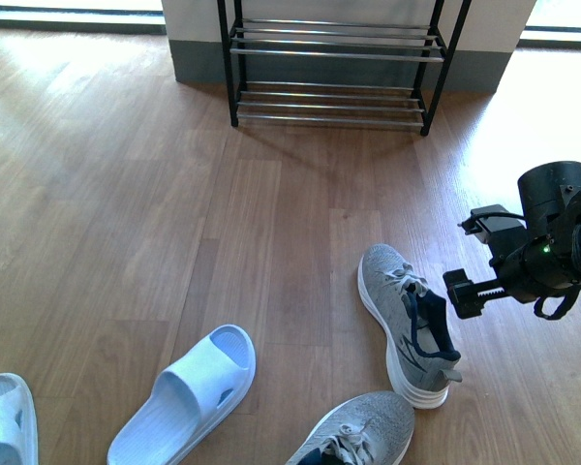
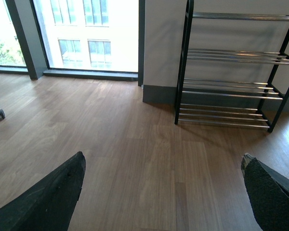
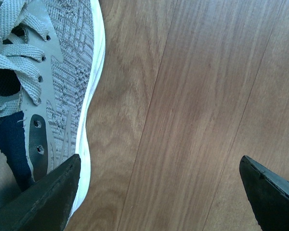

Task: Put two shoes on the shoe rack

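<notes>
Front view: right end effector (image 1: 465,291) hangs with fingers spread, empty, just beside the nearer grey sneaker (image 1: 407,320) on the floor (image 1: 126,194). That shoe lies to its left, toe pointing toward the shoe rack (image 1: 334,53). The second sneaker (image 1: 360,434) sits closer to the robot. Left end effector (image 2: 164,192), also spread, sees no shoe, so the right arm looks nearer.
</notes>
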You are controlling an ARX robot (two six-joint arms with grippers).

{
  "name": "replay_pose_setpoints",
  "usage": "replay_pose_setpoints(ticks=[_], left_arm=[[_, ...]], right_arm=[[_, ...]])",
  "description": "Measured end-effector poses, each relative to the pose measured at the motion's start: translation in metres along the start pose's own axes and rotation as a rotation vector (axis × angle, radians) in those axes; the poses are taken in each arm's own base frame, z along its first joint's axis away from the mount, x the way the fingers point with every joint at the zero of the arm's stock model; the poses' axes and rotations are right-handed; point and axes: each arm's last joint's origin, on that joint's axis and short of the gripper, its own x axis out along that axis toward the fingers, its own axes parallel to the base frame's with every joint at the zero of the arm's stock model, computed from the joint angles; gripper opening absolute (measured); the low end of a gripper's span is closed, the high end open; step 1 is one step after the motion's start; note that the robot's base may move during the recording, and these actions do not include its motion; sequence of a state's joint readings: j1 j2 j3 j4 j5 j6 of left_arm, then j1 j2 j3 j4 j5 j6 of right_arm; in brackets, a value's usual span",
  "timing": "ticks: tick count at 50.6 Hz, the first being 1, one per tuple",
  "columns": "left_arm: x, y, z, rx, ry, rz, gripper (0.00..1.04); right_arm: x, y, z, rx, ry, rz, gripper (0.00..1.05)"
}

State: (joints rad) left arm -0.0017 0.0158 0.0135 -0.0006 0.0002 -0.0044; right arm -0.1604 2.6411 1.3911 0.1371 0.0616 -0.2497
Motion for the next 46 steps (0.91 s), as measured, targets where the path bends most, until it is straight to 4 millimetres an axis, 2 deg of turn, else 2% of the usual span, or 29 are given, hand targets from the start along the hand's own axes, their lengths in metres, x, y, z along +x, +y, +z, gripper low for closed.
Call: replay_pose_setpoints(ticks=[25, 46], left_arm=[[0.000, 0.000, 0.000, 0.000, 0.000, 0.000, 0.95], [0.000, 0.000, 0.000, 0.000, 0.000, 0.000, 0.95]], right_arm=[[-0.024, -0.004, 0.015, 0.108, -0.007, 0.077, 0.95], [-0.023, 0.006, 0.010, 0.116, 0.011, 0.092, 0.96]])
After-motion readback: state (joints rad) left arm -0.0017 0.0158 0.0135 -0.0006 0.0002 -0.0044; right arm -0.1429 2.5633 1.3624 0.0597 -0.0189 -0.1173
